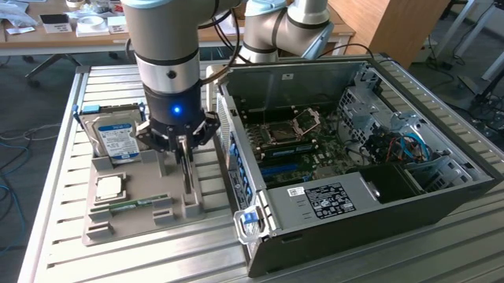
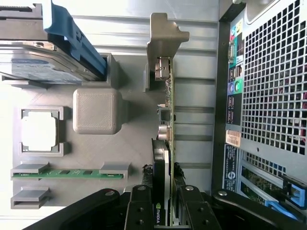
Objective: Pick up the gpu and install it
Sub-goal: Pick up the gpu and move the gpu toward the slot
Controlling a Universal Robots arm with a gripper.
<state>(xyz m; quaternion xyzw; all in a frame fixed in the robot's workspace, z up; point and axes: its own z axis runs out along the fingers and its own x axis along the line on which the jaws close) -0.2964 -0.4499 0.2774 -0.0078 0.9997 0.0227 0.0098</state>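
The gripper (image 2: 162, 190) is closed on the gpu (image 2: 169, 115), which hangs on edge just above the grey holder tray (image 2: 96, 158) directly between its fingers, long axis crosswise to their squeeze.

gpu (image 2: 161, 158) on edge just above tray (image 2: 136, 148), between hard drive (image 2: 43, 67) and computer case (image 2: 273, 96)

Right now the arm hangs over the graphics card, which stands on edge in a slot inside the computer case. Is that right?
Not quite. The graphics card hangs on edge just above the grey tray on the table beside the computer case, not in a slot inside it. The arm does hang over the card. The exterior view shows this, and the wrist view confirms it.
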